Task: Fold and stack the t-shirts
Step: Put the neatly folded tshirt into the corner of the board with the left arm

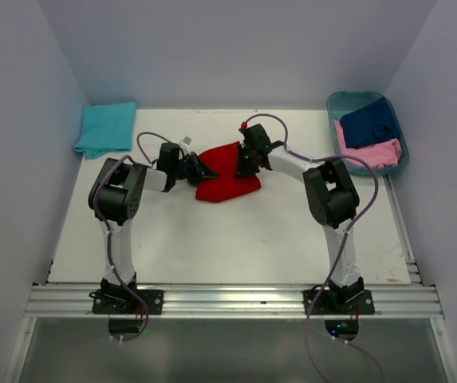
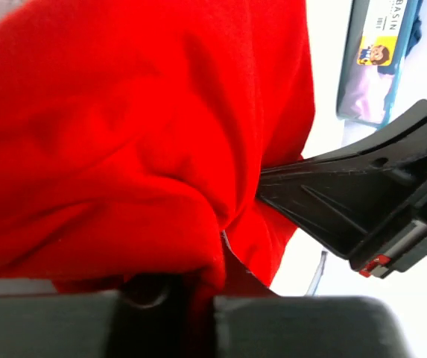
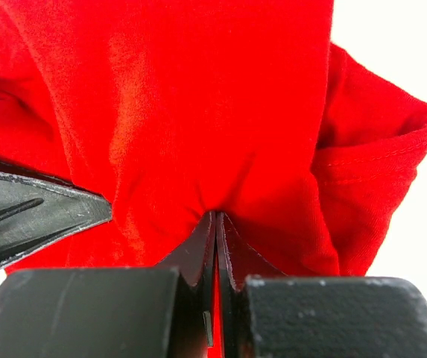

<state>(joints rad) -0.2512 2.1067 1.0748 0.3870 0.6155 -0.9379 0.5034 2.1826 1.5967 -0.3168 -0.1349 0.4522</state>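
Observation:
A bright red t-shirt (image 1: 226,183) lies crumpled at the table's middle, with both grippers near its middle. My left gripper (image 1: 205,170) comes in from the left and is shut on a bunched fold of the red cloth (image 2: 124,149). My right gripper (image 3: 216,218) is shut on the same shirt, a sliver of red pinched between its fingers. It sits near the shirt's middle, close to the left gripper. A turquoise t-shirt (image 1: 107,128) lies folded at the back left. Navy (image 1: 372,124) and pink (image 1: 376,152) t-shirts lie in the basket.
The teal plastic basket (image 1: 331,112) stands at the back right corner, also seen in the left wrist view (image 2: 377,52). White walls close the table on three sides. A metal rail (image 1: 228,299) with both arm bases runs along the near edge.

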